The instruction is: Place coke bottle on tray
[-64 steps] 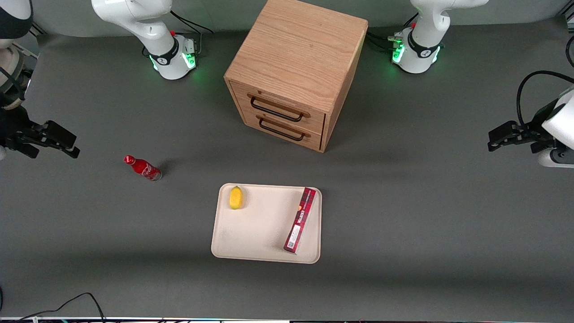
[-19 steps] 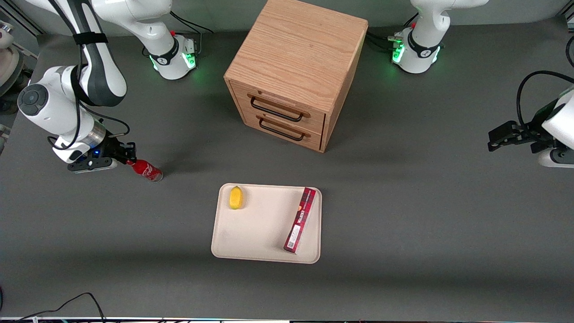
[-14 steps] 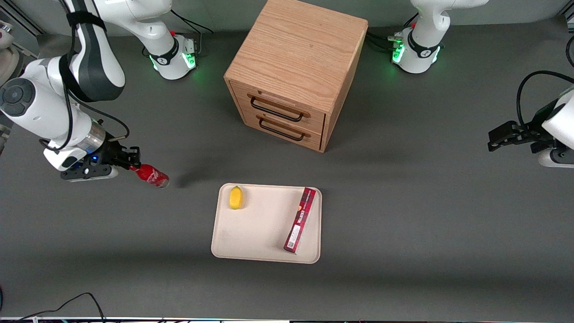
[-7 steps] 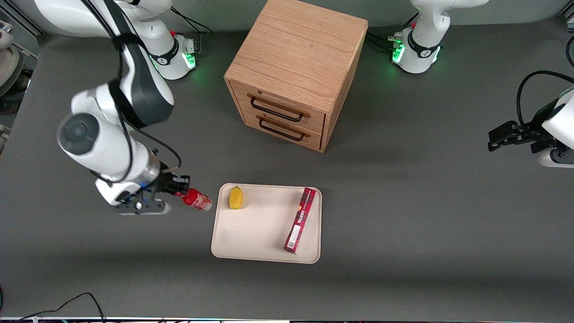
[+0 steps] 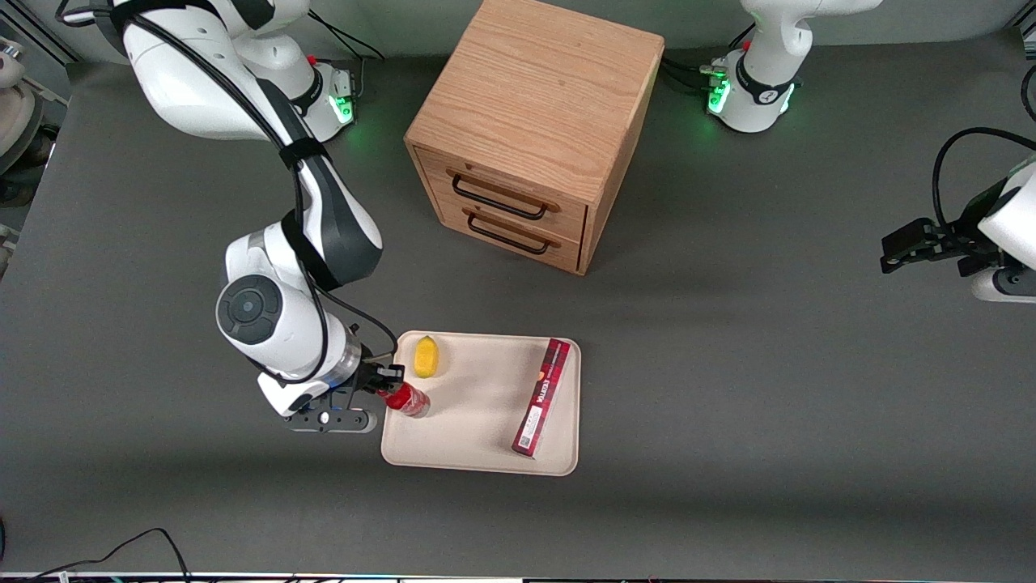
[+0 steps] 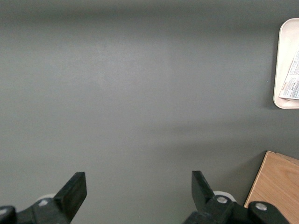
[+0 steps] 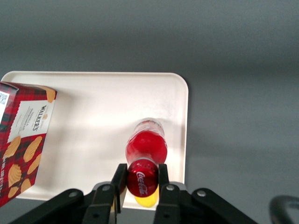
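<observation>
My right gripper [image 5: 390,392] is shut on the cap end of the coke bottle [image 5: 408,400], a small glossy red bottle. It holds the bottle upright over the cream-beige tray [image 5: 469,437], at the tray's edge toward the working arm's end. In the right wrist view the gripper [image 7: 142,179] clamps the red cap between both fingers, and the bottle [image 7: 145,148] hangs above the tray [image 7: 93,116] near its rim. Whether the bottle's base touches the tray I cannot tell.
On the tray lie a yellow lemon [image 5: 426,357], just farther from the front camera than the bottle, and a long dark-red biscuit box [image 5: 541,397] at the parked arm's side. A wooden two-drawer cabinet [image 5: 530,129] stands farther back.
The gripper closed on the bottle on the table, lifted it and carried it toward the tray. In the last half second it moved from just outside the tray to over its edge.
</observation>
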